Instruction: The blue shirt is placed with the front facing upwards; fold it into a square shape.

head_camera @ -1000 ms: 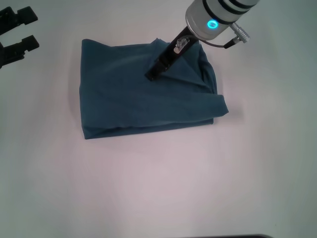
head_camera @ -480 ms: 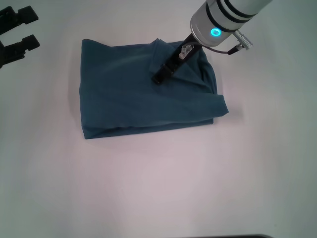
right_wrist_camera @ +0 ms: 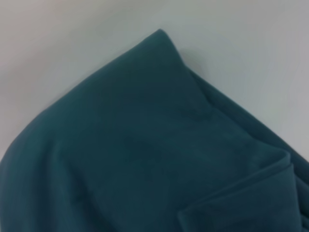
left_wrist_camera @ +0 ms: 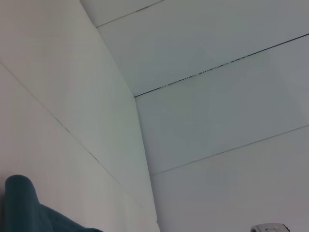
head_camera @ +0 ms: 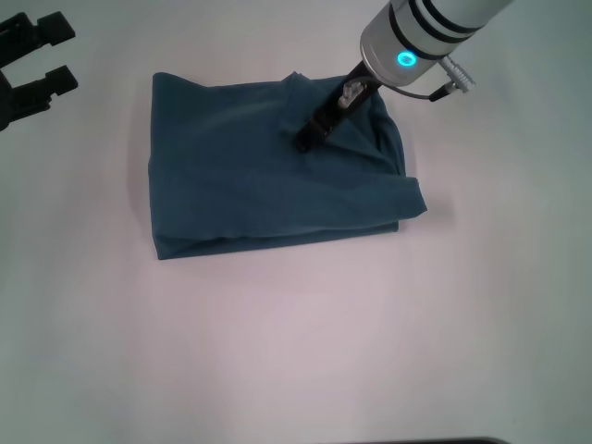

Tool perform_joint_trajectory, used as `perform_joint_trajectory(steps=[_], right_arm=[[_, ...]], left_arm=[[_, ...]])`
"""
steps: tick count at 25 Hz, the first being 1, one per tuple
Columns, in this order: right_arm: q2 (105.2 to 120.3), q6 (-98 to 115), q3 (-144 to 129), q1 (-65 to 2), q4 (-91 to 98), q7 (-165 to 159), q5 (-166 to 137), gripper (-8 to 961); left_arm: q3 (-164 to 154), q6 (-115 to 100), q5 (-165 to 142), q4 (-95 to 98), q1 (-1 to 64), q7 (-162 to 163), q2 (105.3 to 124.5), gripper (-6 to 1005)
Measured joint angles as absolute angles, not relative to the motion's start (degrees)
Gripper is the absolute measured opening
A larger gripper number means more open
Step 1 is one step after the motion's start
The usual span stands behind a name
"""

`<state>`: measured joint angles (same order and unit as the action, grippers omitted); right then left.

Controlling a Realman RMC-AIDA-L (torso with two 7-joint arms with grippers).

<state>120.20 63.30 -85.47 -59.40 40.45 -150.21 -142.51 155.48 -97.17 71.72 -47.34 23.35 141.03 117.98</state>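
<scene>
The blue shirt lies folded into a rough rectangle on the white desk, toward its far edge, plain side up. The right gripper hangs over the shirt's far right part; whether its fingers are open or closed cannot be told. The left gripper is parked at the far left corner, fingers apart, holding nothing.
</scene>
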Motion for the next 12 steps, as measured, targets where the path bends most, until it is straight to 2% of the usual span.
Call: perform_joint_trajectory(steps=[5, 7, 12], right_arm=[[120.27, 64.80, -85.52, -59.32, 41.61, -149.51, -142.36, 814], [120.31, 64.86, -85.52, -59.32, 41.61, -149.52, -142.41, 599], [120.19, 65.24, -85.50, -59.29, 42.15, -149.96, -142.45, 393]], left_arm=[[155.43, -97.07, 71.72, -47.28, 23.51, 140.91, 117.99, 859], [155.34, -96.99, 71.72, -47.21, 23.58, 140.89, 118.02, 859], [155.19, -96.72, 71.72, -47.11, 23.64, 140.82, 118.03, 860]])
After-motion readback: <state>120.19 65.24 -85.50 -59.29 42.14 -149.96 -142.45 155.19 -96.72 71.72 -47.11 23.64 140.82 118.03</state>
